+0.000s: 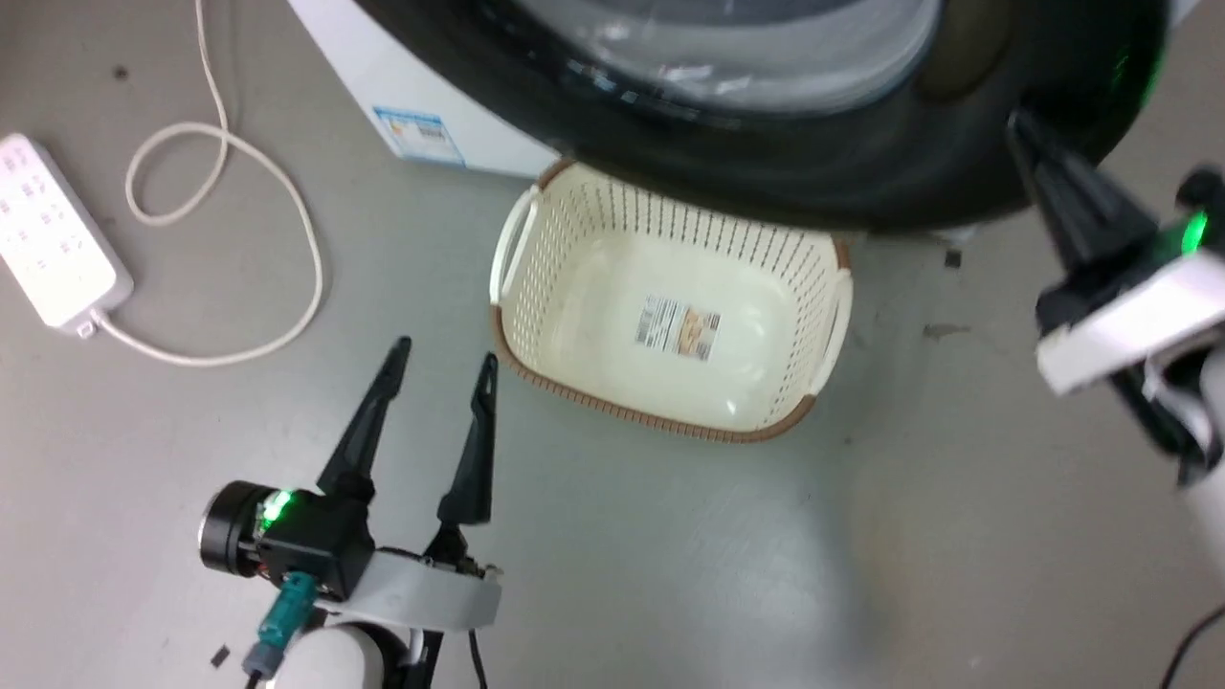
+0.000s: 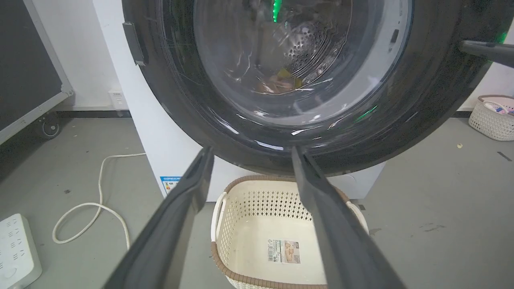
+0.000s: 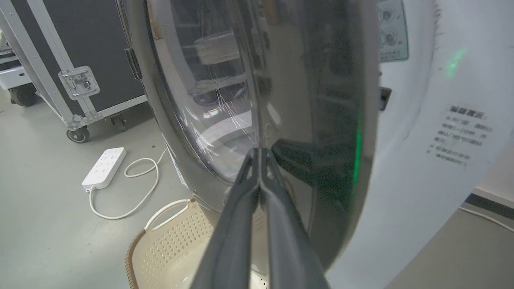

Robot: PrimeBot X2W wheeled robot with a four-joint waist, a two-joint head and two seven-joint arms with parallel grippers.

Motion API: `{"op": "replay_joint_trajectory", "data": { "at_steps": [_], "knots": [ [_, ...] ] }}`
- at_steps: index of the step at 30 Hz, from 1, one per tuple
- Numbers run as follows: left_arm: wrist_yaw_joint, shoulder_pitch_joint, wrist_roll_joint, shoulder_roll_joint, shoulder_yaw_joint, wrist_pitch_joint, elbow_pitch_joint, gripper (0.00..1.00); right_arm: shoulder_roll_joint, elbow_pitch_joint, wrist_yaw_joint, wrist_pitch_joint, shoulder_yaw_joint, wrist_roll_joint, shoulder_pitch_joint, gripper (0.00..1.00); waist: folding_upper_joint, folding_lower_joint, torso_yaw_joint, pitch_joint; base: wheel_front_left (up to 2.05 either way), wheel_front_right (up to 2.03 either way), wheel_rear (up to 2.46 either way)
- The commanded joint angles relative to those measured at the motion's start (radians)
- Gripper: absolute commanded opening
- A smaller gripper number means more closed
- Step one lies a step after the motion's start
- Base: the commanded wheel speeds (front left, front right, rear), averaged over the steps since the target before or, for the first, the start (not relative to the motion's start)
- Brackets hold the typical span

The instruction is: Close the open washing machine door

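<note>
Right gripper (image 3: 259,154): jaws clenched together into one dark blade, its tip at the glossy face of the washing machine door (image 3: 321,120), seemingly touching.
Door: round, black and mirror-slick around a bulging clear window (image 2: 281,60); it stood ajar, close before the white washing machine (image 3: 421,120).
Push: we judged a steady press near the free edge, square to the surface, best; a slanted tip could skate on the gloss.
Left gripper (image 1: 446,352): jaws released, empty, well above the grey floor (image 1: 670,574).
Basket (image 1: 593,220): cream perforated plastic, brown-rimmed, on the floor beneath the door.
</note>
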Motion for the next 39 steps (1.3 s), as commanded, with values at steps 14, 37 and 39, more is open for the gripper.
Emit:
{"op": "replay_joint_trajectory", "data": {
  "at_steps": [14, 37, 39],
  "knots": [
    [0.024, -0.062, -0.001, -0.007, -0.01, -0.004, -0.029, 1.0, -0.068, 0.28, -0.003, 0.002, 0.04, 0.121, -0.374, 0.0, -0.0001, -0.0003, 0.033, 0.114, 0.0, 0.0, 0.0],
    [0.029, 0.004, -0.039, -0.007, 0.002, -0.004, 0.059, 1.0, -0.019, 0.35, -0.003, -0.071, 0.059, 0.168, -0.151, 1.0, -0.0001, -0.0003, -0.017, -0.173, 0.0, 0.0, 0.0],
    [0.025, 0.019, -0.041, -0.008, 0.013, -0.004, 0.075, 1.0, -0.019, 0.298, -0.003, -0.071, 0.034, 0.137, -0.076, 1.0, -0.0001, -0.0003, -0.028, -0.219, 0.0, 0.0, 0.0]
  ]
}}
